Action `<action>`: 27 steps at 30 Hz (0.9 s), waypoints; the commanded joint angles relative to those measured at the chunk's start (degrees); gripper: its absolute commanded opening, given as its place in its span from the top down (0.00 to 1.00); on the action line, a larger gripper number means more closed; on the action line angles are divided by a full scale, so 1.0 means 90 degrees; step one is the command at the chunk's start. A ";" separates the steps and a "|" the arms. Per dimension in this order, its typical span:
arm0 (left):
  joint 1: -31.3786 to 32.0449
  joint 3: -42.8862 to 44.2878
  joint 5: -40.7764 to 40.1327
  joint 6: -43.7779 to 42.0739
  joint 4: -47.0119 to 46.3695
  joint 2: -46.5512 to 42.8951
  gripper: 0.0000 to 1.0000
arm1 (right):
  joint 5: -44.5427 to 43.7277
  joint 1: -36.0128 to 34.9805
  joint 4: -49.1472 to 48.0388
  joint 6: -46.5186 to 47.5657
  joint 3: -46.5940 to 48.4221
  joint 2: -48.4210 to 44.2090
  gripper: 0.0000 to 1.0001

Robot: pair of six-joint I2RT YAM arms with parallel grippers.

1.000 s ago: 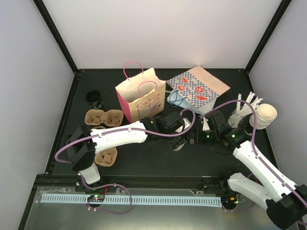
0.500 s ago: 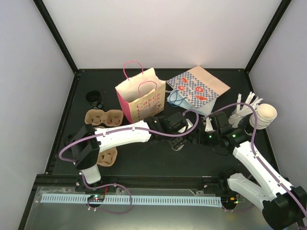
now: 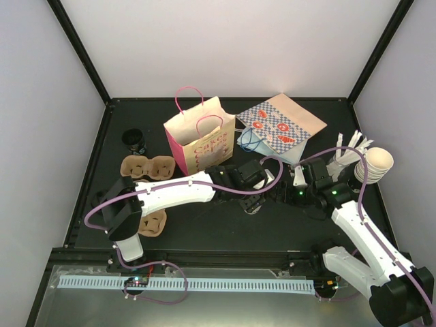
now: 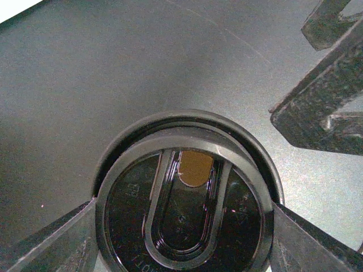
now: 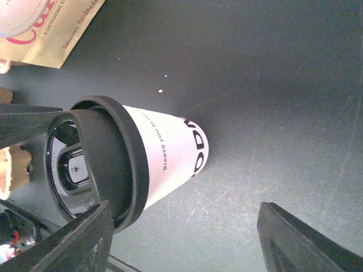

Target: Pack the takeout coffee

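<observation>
The takeout coffee (image 5: 170, 158) is a white paper cup with dark print and a black lid (image 4: 187, 215), standing on the dark table. From above only a bit of it (image 3: 253, 204) shows under the left gripper. My left gripper (image 4: 184, 229) is shut on the lid rim from above, one finger on each side; it sits right of the pink bag (image 3: 197, 139) in the top view (image 3: 261, 193). My right gripper (image 5: 193, 238) is open, its fingers wide apart just right of the cup, not touching it; it also shows in the top view (image 3: 285, 197).
A blue patterned bag (image 3: 283, 129) lies flat behind the grippers. A stack of cream cups (image 3: 376, 163) and white sticks (image 3: 344, 153) stand at the right edge. A small black cup (image 3: 135, 142) and two cardboard carriers (image 3: 148, 167) (image 3: 151, 222) lie at the left.
The right gripper has moved a little right, away from the cup. The left gripper stays on the lid.
</observation>
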State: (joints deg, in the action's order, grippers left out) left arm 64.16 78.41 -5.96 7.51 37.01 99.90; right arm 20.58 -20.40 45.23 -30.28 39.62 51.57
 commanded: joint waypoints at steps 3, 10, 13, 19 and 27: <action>0.0058 0.0144 0.0002 -0.0063 0.0404 0.0265 0.23 | 0.0303 0.0065 -0.0266 0.0056 -0.0071 -0.0019 0.34; 0.0068 0.0191 0.0007 -0.0054 0.0495 0.0317 0.22 | 0.0573 0.0078 -0.0614 -0.0007 -0.0195 0.0154 0.41; 0.0068 0.0231 0.0026 -0.0058 0.0541 0.0361 0.22 | 0.0688 0.0080 -0.0808 -0.0046 -0.0281 0.0331 0.42; 0.0068 0.0281 0.0056 -0.0072 0.0585 0.0418 0.23 | 0.0654 0.0080 -0.1024 -0.0024 -0.0430 0.0528 0.45; 0.0063 0.0319 0.0112 -0.0091 0.0597 0.0500 0.23 | 0.0499 0.0089 -0.1212 0.0007 -0.0798 0.0818 0.48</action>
State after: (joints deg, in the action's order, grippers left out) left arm 64.23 80.58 -6.09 7.51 39.11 101.65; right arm 26.52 -19.81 35.92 -30.39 35.24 57.34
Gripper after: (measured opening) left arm 0.779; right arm 0.531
